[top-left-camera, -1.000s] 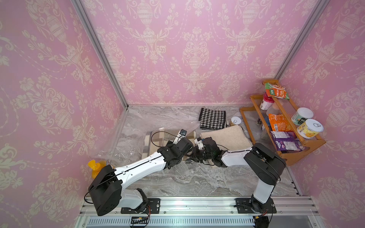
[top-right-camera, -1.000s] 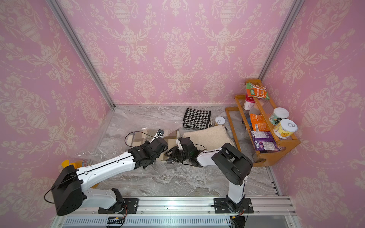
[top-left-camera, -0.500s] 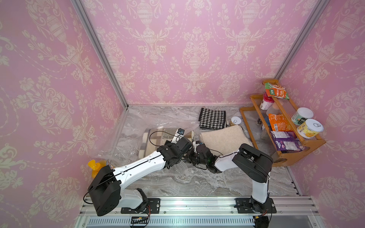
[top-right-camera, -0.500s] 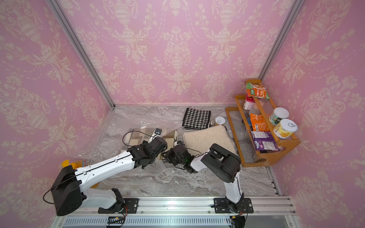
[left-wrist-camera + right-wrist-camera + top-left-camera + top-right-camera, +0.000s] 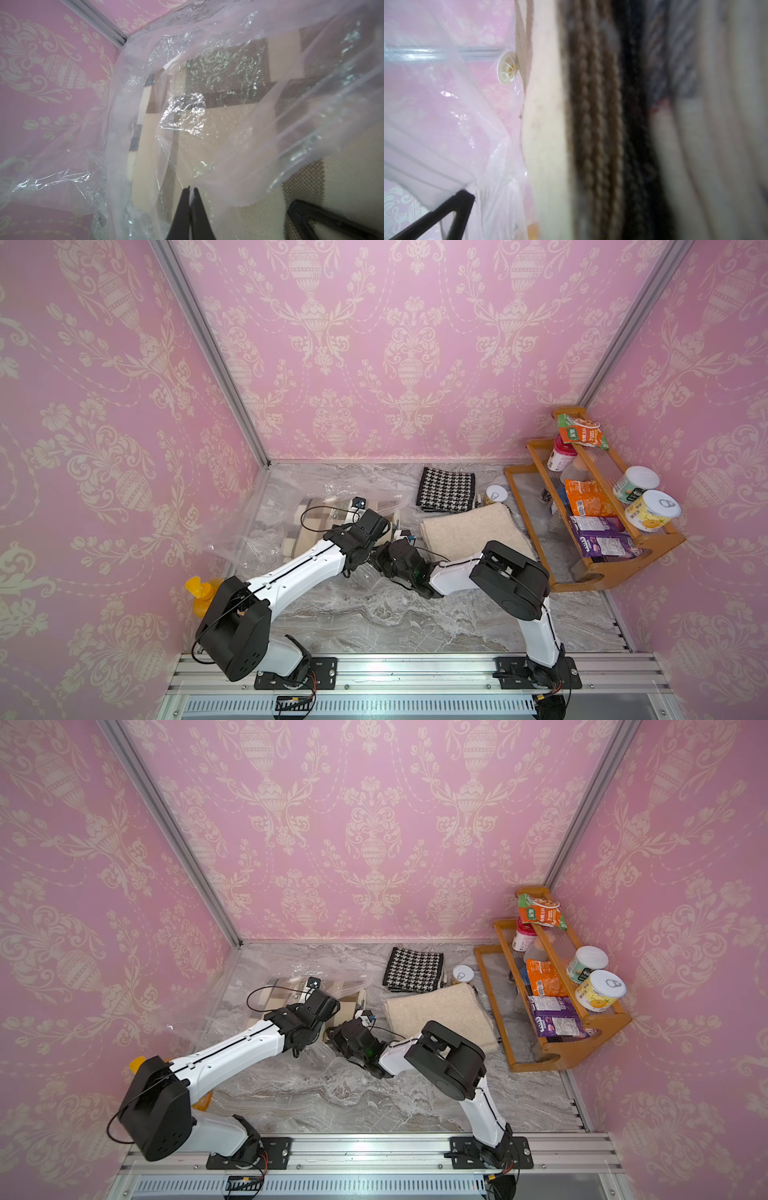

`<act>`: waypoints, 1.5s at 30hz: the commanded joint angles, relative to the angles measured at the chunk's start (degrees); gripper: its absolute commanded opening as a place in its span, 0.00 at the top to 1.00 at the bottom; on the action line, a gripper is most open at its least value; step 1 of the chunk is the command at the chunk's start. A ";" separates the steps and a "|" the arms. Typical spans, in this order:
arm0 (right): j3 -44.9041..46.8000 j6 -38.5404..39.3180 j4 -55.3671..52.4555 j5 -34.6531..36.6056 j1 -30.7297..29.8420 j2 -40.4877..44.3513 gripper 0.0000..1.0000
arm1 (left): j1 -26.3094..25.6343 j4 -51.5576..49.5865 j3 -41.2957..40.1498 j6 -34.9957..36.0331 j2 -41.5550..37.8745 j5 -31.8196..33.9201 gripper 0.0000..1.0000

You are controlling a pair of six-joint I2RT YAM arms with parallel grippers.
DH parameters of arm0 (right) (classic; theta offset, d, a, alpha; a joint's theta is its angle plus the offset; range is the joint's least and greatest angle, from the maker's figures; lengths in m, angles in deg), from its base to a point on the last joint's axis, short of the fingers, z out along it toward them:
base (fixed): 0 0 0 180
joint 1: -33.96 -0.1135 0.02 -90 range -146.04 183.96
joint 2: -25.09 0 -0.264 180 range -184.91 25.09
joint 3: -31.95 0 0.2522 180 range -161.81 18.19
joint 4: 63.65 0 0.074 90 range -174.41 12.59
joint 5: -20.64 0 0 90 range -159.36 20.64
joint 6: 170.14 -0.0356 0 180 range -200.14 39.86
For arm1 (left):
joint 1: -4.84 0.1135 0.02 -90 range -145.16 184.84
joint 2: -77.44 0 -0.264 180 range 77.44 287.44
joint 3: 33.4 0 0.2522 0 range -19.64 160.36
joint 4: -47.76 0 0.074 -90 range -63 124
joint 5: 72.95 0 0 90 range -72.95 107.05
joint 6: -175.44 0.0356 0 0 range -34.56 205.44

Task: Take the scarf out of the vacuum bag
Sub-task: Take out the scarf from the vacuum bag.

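The vacuum bag (image 5: 249, 537) (image 5: 216, 1019) lies crumpled on the left of the marble table, clear and crinkly. The scarf (image 5: 309, 510) (image 5: 272, 994), plaid in cream and brown, sits inside it. In the left wrist view my left gripper (image 5: 190, 188) is shut on a fold of the bag's film (image 5: 182, 116), holding it up over the scarf (image 5: 228, 128). My right gripper (image 5: 383, 552) meets it at the bag's mouth. One of its black fingers (image 5: 307, 214) rests on the scarf. The right wrist view is filled by the scarf's folded edge (image 5: 591, 124), which hides the jaws. The white valve disc (image 5: 507, 70) shows beside it.
A houndstooth cloth (image 5: 446, 489) and a folded beige cloth (image 5: 469, 531) lie right of the bag, with a small can (image 5: 495, 493) beside them. A wooden rack (image 5: 598, 568) of snacks and tins stands at the right wall. A yellow object (image 5: 199, 589) sits by the left wall.
My right arm has pushed left into the bag's mouth and its gripper has closed. The left gripper has kept its hold on the plastic.
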 commanded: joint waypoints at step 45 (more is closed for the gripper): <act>-18.07 30.28 -38.38 -10.93 3.84 13.07 0.87 | 1.75 0.55 -7.47 -1.89 -8.45 -3.28 1.00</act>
